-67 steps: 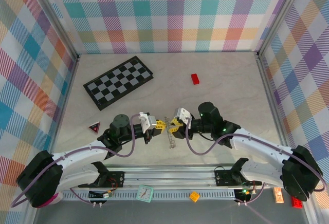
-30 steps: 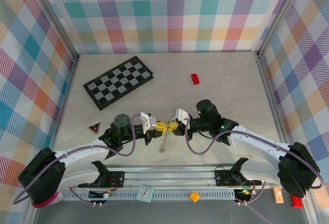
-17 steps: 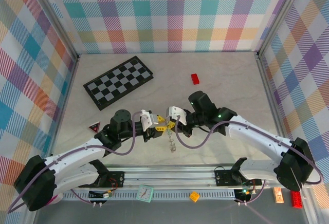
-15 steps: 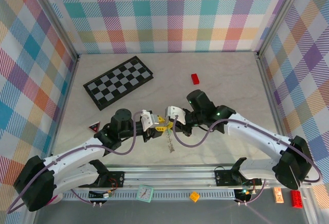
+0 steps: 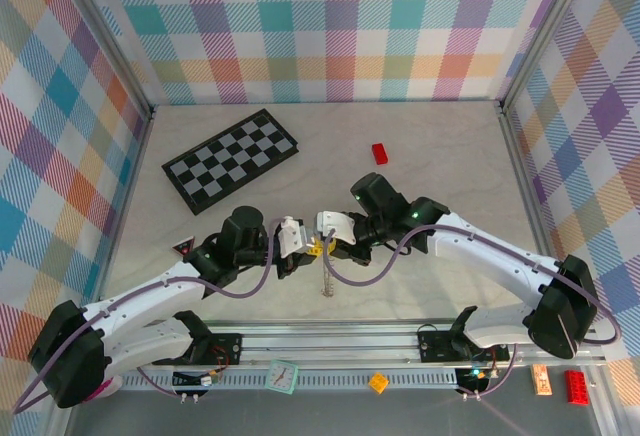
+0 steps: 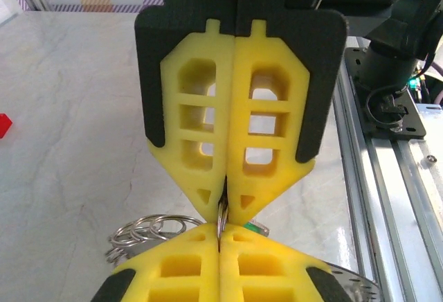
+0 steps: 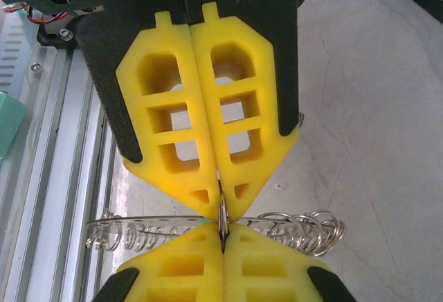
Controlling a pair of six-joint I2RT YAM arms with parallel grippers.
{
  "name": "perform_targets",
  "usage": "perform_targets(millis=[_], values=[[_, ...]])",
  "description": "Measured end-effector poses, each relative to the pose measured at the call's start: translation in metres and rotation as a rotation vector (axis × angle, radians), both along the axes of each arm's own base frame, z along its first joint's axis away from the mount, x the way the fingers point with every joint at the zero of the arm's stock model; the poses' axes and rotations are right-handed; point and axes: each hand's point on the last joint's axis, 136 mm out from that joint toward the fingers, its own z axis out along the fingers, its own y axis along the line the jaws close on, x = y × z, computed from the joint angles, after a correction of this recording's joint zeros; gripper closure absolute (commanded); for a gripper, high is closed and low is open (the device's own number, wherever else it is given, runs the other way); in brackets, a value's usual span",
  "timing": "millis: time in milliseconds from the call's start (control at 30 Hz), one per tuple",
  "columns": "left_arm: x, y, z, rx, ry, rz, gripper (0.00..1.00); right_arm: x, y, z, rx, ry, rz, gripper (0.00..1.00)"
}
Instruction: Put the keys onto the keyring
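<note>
Pale marbled tabletop (image 5: 450,166) stretches between plaid walls, with a chessboard (image 5: 230,159) lying far left and a red block (image 5: 380,153) far of centre. Near the middle of the table my left gripper (image 5: 310,249) and my right gripper (image 5: 326,245) meet tip to tip. Both are clenched, the yellow fingers of each pair pressed flat together.

Pinched between them is the keyring (image 5: 325,281). A thin metal loop of it stands edge-on in the seam of my left fingertips (image 6: 180,267), and the same seam in the other gripper bites on it from the far side. From above, the rest of the keyring trails toward the near edge, just below the two tips. In the right wrist view it runs left to right just behind the pinch as a row of small linked wire loops. A speck of bright green (image 6: 257,228) sits just right of the pinch; I cannot tell whether it is a key.
</note>
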Motion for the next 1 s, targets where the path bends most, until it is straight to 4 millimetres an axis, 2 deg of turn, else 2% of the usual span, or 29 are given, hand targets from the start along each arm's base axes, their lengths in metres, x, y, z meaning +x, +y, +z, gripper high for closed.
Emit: perform_targets(millis=[67, 200, 367, 633, 833, 1000], values=[[0.000, 0.000, 0.001, -0.003, -0.003, -0.002, 1.00, 0.000, 0.001, 0.001, 0.017, -0.002, -0.005, 0.72], [-0.001, 0.000, 0.000, -0.021, 0.002, 0.001, 1.00, -0.005, -0.004, 0.007, 0.123, 0.001, -0.024, 0.61], [-0.004, 0.002, -0.008, -0.062, 0.024, 0.018, 1.00, 0.002, -0.015, 0.005, 0.209, 0.012, -0.088, 0.61], [-0.003, 0.001, -0.004, -0.124, 0.027, 0.033, 1.00, 0.004, -0.008, 0.002, 0.235, 0.061, -0.106, 0.68], [0.002, 0.001, 0.003, -0.152, 0.006, 0.054, 1.00, 0.005, -0.008, 0.001, 0.235, 0.111, -0.143, 0.63], [0.005, 0.003, 0.000, -0.149, -0.002, 0.079, 1.00, 0.012, -0.010, 0.003, 0.248, 0.257, -0.295, 0.61]])
